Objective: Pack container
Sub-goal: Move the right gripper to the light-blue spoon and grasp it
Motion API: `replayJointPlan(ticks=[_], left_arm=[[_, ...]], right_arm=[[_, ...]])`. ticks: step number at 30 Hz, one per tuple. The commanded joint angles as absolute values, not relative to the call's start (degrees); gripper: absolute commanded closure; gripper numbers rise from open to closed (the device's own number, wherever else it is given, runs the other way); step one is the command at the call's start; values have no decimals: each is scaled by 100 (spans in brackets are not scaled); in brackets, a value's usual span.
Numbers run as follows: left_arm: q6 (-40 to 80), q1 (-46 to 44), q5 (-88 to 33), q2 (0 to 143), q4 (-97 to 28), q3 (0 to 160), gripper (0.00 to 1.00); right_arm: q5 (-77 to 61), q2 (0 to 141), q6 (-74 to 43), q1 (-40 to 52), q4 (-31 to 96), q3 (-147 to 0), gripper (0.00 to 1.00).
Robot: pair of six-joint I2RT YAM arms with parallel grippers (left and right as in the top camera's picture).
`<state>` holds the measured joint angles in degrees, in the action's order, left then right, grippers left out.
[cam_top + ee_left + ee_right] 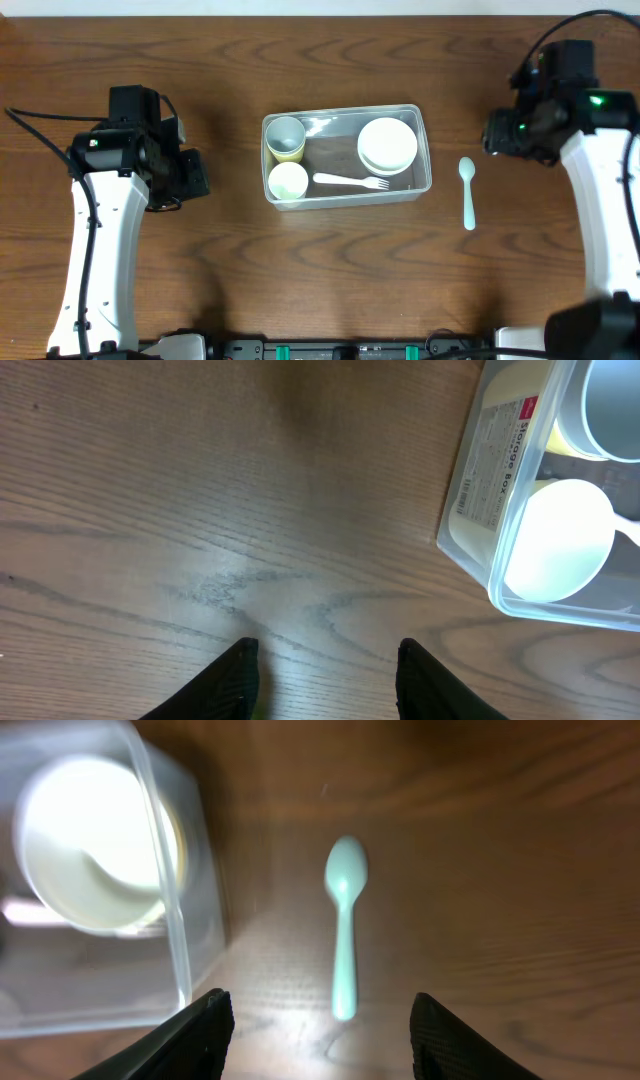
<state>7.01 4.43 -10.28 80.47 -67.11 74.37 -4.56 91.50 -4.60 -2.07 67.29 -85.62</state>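
Container (427, 150) lies between left hand (325, 660) and right hand (318, 1010), touching neither.

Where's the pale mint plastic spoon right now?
Overhead, the spoon lies on the wooden table, just right of the clear rectangular plastic tub, outside it.

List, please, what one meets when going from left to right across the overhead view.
left gripper → container, holding two cups at its left end and stacked white bowls at its right end → spoon → right gripper
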Motion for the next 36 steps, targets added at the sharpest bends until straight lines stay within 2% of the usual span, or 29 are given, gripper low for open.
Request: replayJointPlan(ticks=[1,6,9,23,36], left_arm=[[604,471,-985,8049,-6744,7448,55],[602,471,-985,8049,-6742,7448,54],[602,471,-985,8049,-6742,7448,55],[604,471,-985,8049,-6742,7448,55],[602,471,-982,8049,-6740,7448,55]], right_arm=[[-751,9601,329,-139,6847,-8359,41],[-545,10224,1531,-145,6851,-8259,39],[-259,10582,1780,-148,6755,-8256,37],[-231,11780,1275,-148,5839,-8256,33],[-130,11885,1074,-152,5520,-8213,32]])
